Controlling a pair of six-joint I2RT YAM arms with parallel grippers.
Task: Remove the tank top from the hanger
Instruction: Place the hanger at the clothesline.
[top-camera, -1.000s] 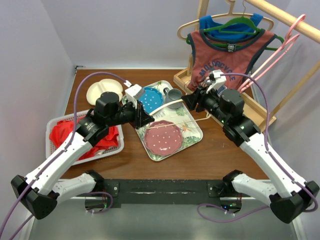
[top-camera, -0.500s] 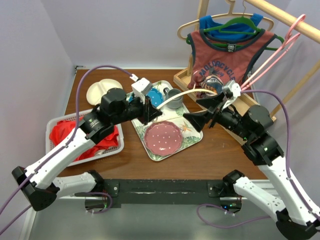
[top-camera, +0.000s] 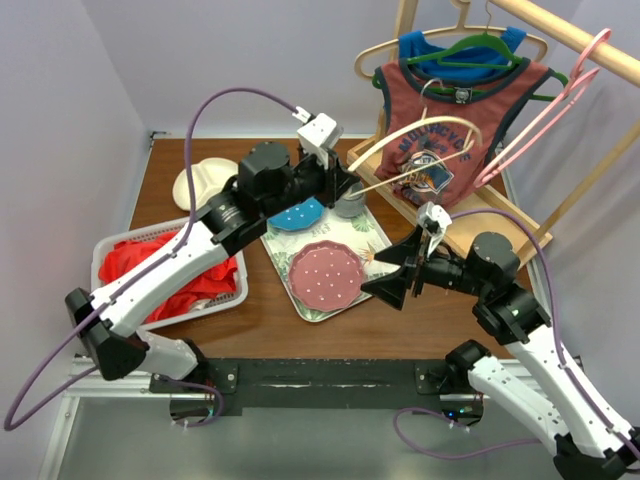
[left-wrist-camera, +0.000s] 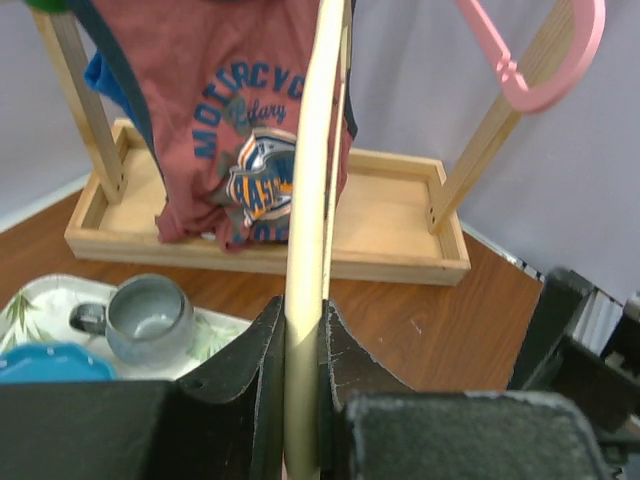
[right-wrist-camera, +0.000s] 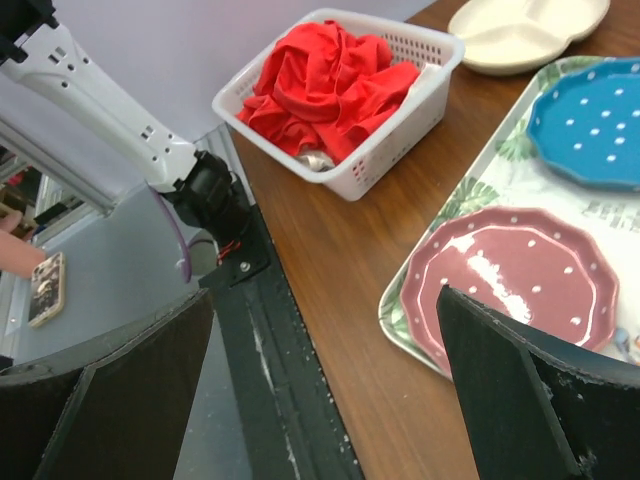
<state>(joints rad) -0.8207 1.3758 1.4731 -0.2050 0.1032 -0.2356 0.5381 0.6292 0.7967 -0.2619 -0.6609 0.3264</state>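
Tank top (top-camera: 455, 110), rust-red with dark trim and a printed badge, is seen hanging on a green hanger (top-camera: 480, 45) from the wooden rail (top-camera: 570, 35) at the far right of the table. Its hem falls just above the rack's wooden base tray (top-camera: 500, 215). Blue fabric (top-camera: 420, 45) shows at its neckline. 1 pink hanger (top-camera: 545, 110) is hooked on the same rail to its right.

A cream hanger (top-camera: 410, 127) is clamped edge-on in the left gripper (top-camera: 345, 185), the 2 fingers (left-wrist-camera: 265, 340) pressed flat against its sides. The hanger is held raised in front of the tank top's printed lower half; whether the 2 touch cannot be told.

The right gripper (top-camera: 385, 275) is spread wide with nothing in it, high over the table beside the leaf-patterned tray (top-camera: 310, 312). Through its wrist camera a pink dotted plate (right-wrist-camera: 510, 280) and a blue dotted plate (right-wrist-camera: 590, 125) are shown on that tray. A grey mug (left-wrist-camera: 150, 315) stands at the tray's far end.

At the left, a white basket (top-camera: 105, 245) is filled with red cloth (top-camera: 130, 270), and a cream divided dish (top-camera: 205, 180) lies beyond it.
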